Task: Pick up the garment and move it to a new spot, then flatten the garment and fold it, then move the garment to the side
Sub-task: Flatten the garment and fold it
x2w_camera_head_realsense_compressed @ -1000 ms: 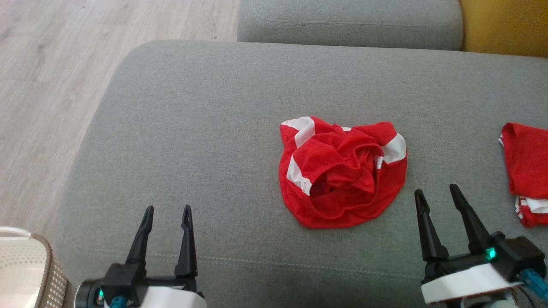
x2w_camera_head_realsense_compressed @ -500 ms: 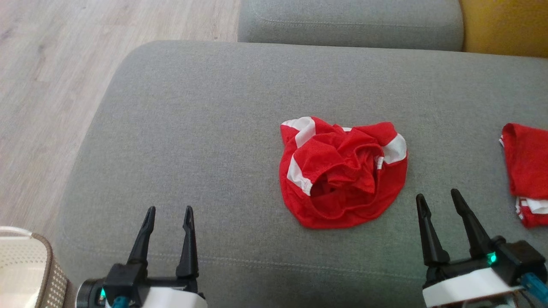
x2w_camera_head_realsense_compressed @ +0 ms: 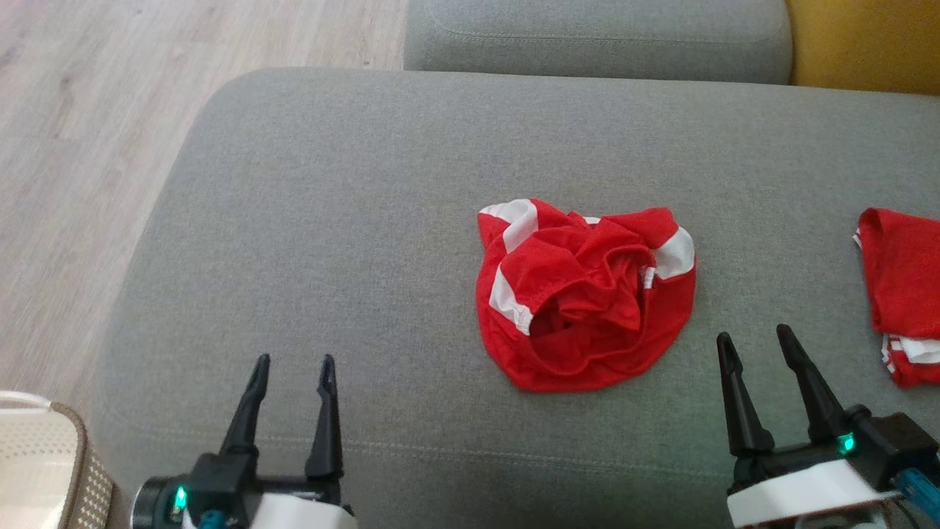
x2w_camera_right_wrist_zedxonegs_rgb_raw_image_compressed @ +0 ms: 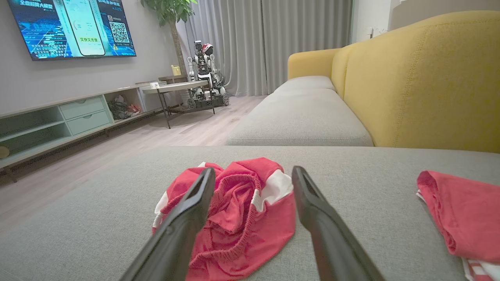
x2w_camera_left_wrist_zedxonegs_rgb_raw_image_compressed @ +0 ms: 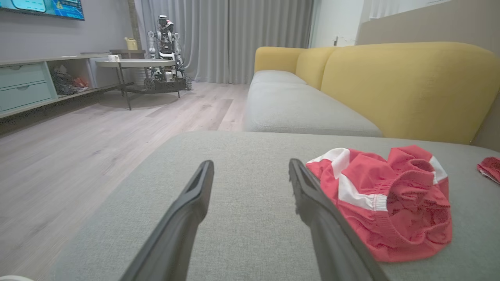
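Dark left fingers (x2w_camera_head_realsense_compressed: 324, 426) spread wide, empty, over the near edge of the grey sofa cushion (x2w_camera_head_realsense_compressed: 330, 220); right fingers (x2w_camera_head_realsense_compressed: 738, 397) likewise wide and empty, near the crumpled red-and-white garment (x2w_camera_head_realsense_compressed: 584, 294), not touching. Garment lies mid-cushion. Second red garment (x2w_camera_head_realsense_compressed: 899, 286) at the cushion's right; woven basket (x2w_camera_head_realsense_compressed: 44, 455) lower left.

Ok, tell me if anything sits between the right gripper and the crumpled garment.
Nothing visible does: bare grey cushion separates the open right gripper from the crumpled garment; a second red garment lies farther right.
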Available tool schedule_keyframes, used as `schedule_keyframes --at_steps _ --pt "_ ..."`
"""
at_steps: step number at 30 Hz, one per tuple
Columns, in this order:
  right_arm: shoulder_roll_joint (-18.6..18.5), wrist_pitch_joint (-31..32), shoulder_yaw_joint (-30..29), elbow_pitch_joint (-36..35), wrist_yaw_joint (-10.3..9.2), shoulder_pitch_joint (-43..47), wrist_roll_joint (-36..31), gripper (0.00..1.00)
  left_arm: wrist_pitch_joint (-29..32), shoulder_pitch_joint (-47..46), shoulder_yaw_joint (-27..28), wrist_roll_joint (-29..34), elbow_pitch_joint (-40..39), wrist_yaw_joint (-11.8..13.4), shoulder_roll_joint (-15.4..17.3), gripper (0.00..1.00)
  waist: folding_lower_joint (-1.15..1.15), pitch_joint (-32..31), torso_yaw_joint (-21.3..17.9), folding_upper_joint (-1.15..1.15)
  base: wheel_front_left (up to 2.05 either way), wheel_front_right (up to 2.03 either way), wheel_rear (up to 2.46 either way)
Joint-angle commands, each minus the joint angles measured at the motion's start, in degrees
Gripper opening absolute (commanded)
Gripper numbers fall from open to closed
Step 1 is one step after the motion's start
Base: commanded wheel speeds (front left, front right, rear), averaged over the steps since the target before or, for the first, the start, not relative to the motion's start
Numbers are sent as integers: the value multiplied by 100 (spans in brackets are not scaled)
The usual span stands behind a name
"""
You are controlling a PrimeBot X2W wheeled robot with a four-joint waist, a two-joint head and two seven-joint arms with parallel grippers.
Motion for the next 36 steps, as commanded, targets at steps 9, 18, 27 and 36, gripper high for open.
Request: schedule_keyframes --at_steps 9,18,27,36 --pt "-49 -52 -417 -33 -2 -252 96 100 -69 -686 -415 -90 767 -587 -44 100 0 111 -249 0 0 0 0" --pt "-49 -52 -471 -332 -2 -841 266 100 -17 -2803 -1856 -641 2382 -742 -44 100 0 850 -1023 0 0 0 0" --pt "-49 -52 -403 -423 -2 -1083 306 100 521 -4288 -3183 -2036 2707 -551 -44 100 0 1319 -1682 0 0 0 0" --pt "-49 -52 -293 -437 -2 -1233 305 100 722 -5095 -3735 -2961 3438 -18 -45 100 0 1486 -2033 0 0 0 0"
